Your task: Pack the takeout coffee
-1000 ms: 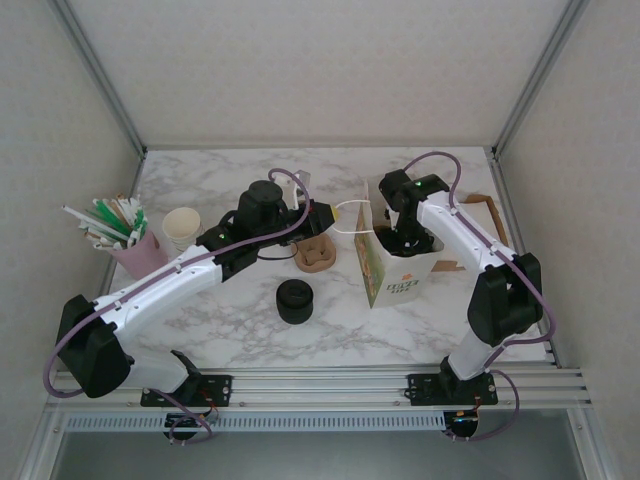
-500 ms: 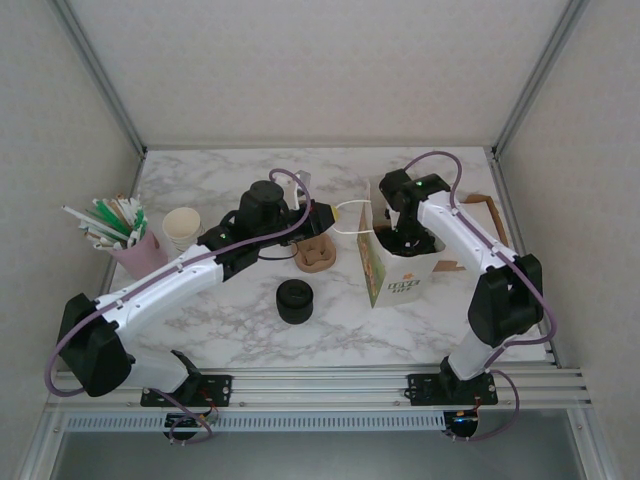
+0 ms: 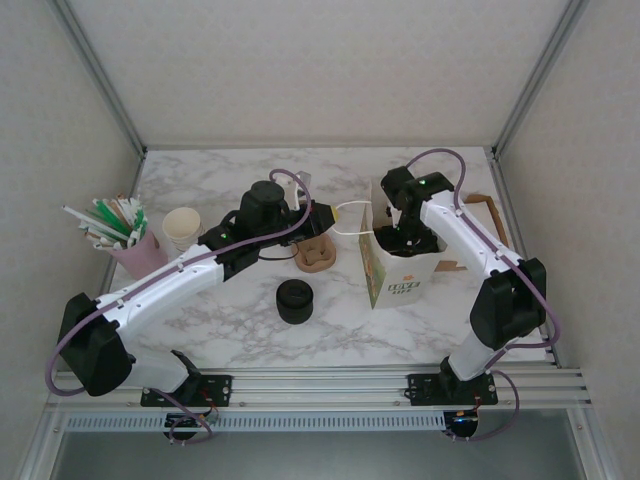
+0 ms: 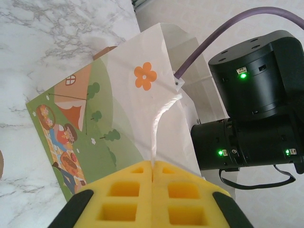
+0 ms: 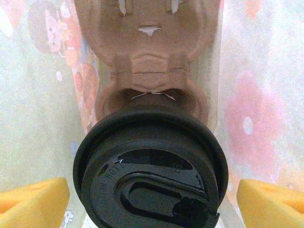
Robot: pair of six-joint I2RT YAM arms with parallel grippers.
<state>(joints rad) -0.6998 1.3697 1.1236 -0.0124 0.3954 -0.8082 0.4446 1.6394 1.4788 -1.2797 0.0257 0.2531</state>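
Since a second ago the right gripper (image 5: 152, 199) has spread; its pads stand apart, clear of the takeout coffee (image 5: 149, 175) between them, upright inside the paper bag (image 5: 38, 95). Just beyond lies a pulp carrier (image 5: 147, 57). Farther off, the left gripper (image 4: 153, 190) pinches the bag handle (image 4: 159, 123). The cup is probably light and crushable, with a slick lid, so grip its wall gently.

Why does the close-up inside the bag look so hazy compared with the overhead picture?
Right wrist view: light seems to glow through the paper bag walls, washing its prints pale and soft; the takeout coffee lid carries a dull sheen. Top external view: even, soft light, faint shadows, everything crisp. Left wrist view: bag print sharp.
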